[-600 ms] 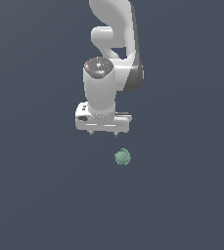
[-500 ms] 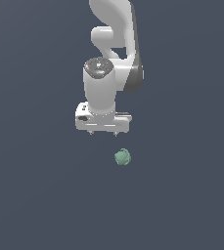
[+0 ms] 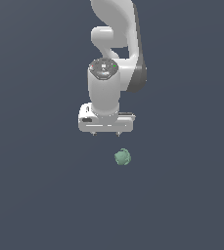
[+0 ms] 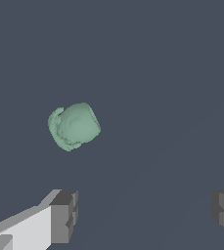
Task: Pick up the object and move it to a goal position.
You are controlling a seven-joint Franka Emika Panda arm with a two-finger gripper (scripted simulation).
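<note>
The object (image 3: 123, 157) is a small pale mint-green lumpy blob lying on the dark grey floor. It also shows in the wrist view (image 4: 74, 125). My white gripper (image 3: 106, 133) hangs above the floor, apart from the object, which lies a little toward the exterior view's right and nearer the camera. In the wrist view the gripper (image 4: 145, 215) has its two grey fingertips (image 4: 64, 215) wide apart with nothing between them. The object lies outside the gap between them.
The dark grey floor (image 3: 35, 195) spreads flat all around. The white arm (image 3: 116, 44) rises behind the gripper. No goal marker shows.
</note>
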